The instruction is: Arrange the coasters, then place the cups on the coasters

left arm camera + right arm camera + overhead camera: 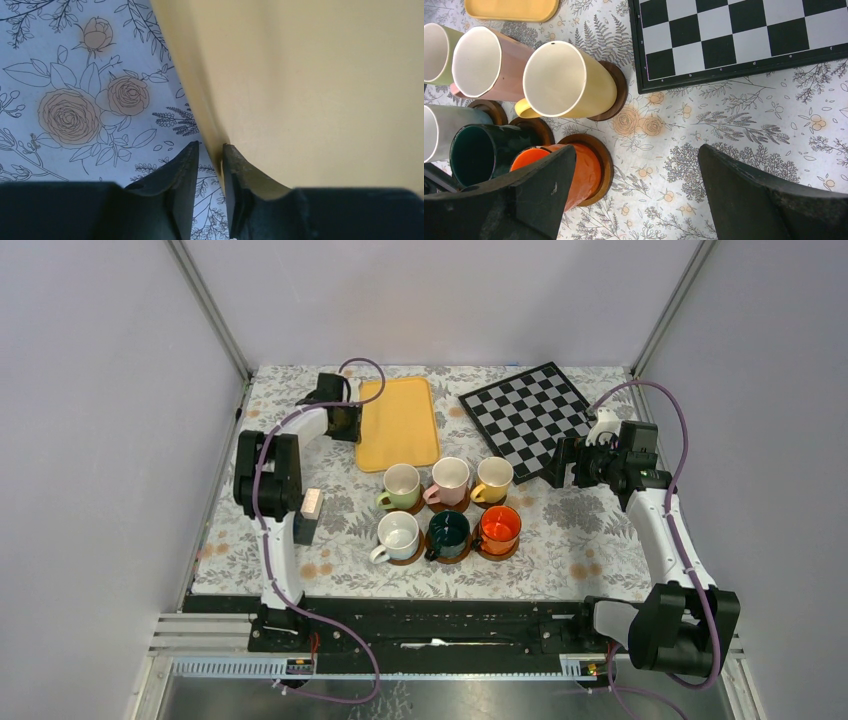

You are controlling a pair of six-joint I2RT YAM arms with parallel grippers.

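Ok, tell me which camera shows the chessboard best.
Top external: almost the whole chessboard is visible at the far side, right of the middle. Right wrist catches only one corner of it; left wrist shows none of it.

The worktop is covered with a pale cloth printed with grey leaves and small beige roses. At its far side, left of the middle, lies a yellow tray. The tray is rectangular, with rounded corners and a low rim. To the right of it, near but not touching, lies a black and white chessboard with a dark border, turned so that one corner points toward the near side. Close to the left edge stands a small pale block on something flat and dark grey; what it is I cannot tell.
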